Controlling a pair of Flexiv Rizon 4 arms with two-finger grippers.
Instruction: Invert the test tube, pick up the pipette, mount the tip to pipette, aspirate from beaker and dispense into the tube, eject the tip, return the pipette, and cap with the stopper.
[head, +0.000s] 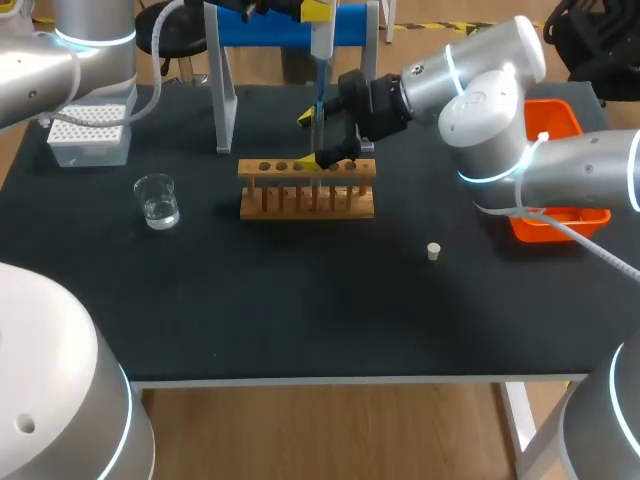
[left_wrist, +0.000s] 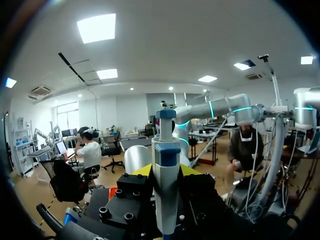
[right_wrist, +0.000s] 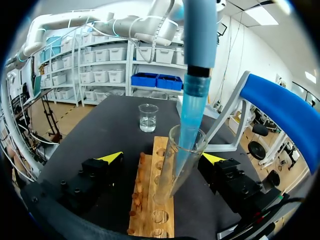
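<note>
— What is the right tool (right_wrist: 161, 159) doing?
— Released, fingers wide; the clear glass test tube (right_wrist: 181, 155) stands between them, its lower end at the wooden rack (right_wrist: 142, 200) on the black bench (right_wrist: 95, 135).
— And the left tool (left_wrist: 166, 172)?
— Clenched on the white and blue pipette (left_wrist: 166, 145), whose translucent blue tip (right_wrist: 192, 110) dips into the tube's mouth. Left of the rack sits a glass beaker (right_wrist: 148, 117) with clear liquid

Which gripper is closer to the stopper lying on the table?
Right. The right gripper is low at the wooden rack, beyond and left of the stopper. The left gripper is higher, above the rack, holding the pipette.
</note>
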